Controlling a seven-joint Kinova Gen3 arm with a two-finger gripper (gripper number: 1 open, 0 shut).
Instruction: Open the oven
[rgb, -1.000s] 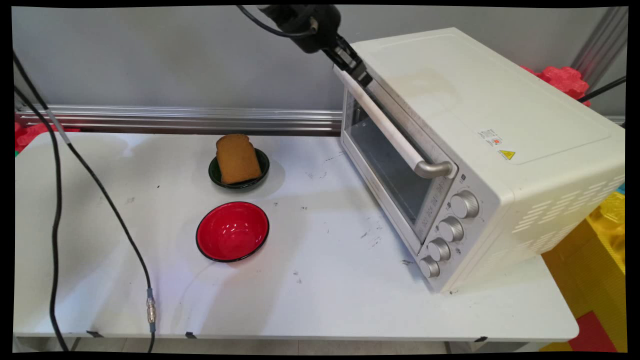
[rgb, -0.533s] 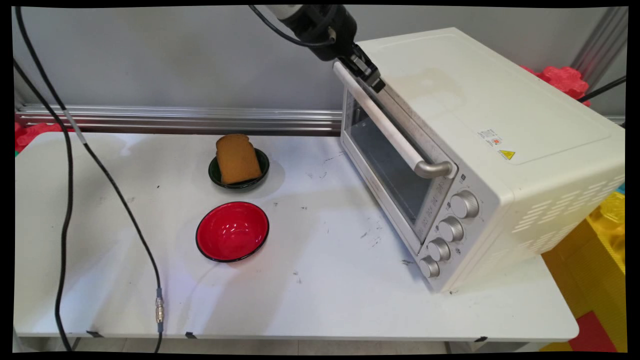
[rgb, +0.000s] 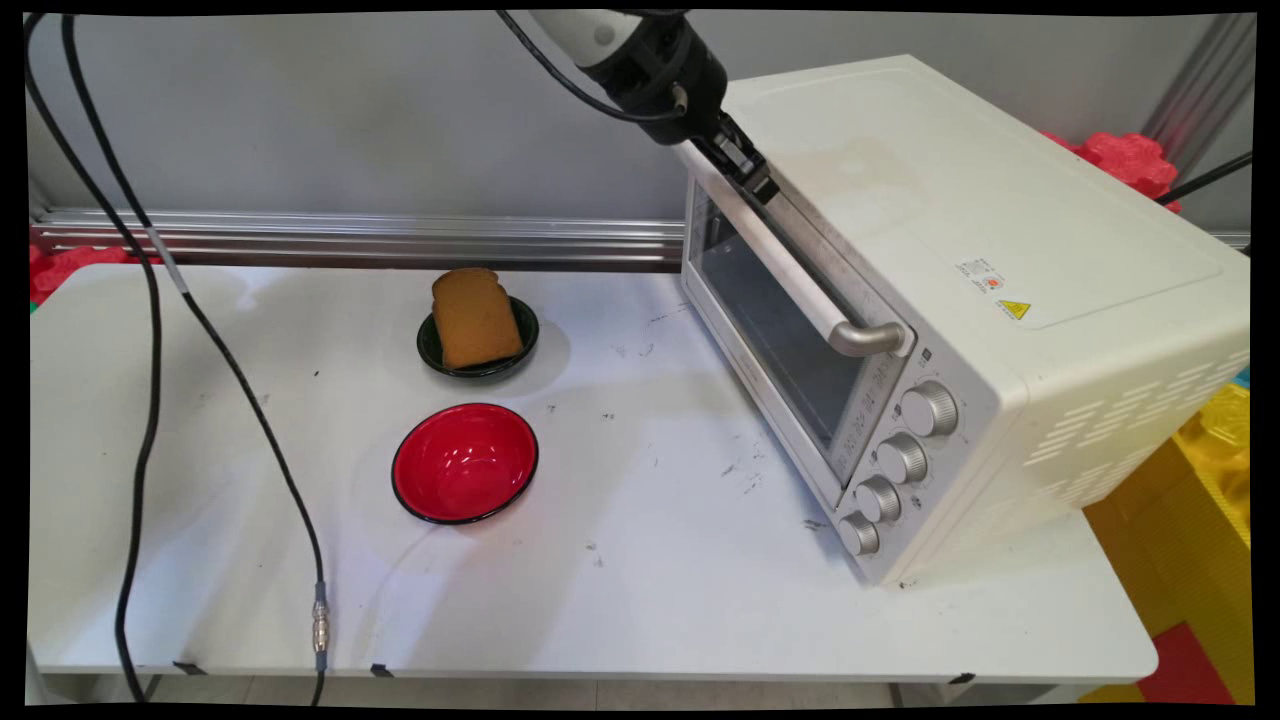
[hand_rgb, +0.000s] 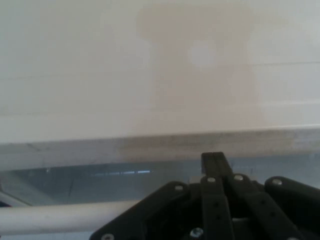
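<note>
A cream toaster oven (rgb: 960, 250) stands on the right of the table with its glass door closed. My gripper (rgb: 755, 180) is at the far end of the door's white bar handle (rgb: 780, 260), its tip against the door's top edge. In the hand view the two fingers are pressed together, so the gripper (hand_rgb: 214, 159) is shut with nothing seen between them. The handle (hand_rgb: 50, 217) runs under the linkage at the lower left, and the oven's top (hand_rgb: 150, 75) fills the picture above.
A slice of brown bread (rgb: 475, 318) lies on a small dark green dish (rgb: 432, 350) at the table's middle back. A red bowl (rgb: 465, 462) sits in front of it. Black cables (rgb: 150, 300) hang at the left. Several knobs (rgb: 900, 460) line the oven's front right.
The gripper has moved right and slightly down along the oven's top front edge, closer to the door. The hanging cables have swung right. Bread, bowl and oven have not moved.
</note>
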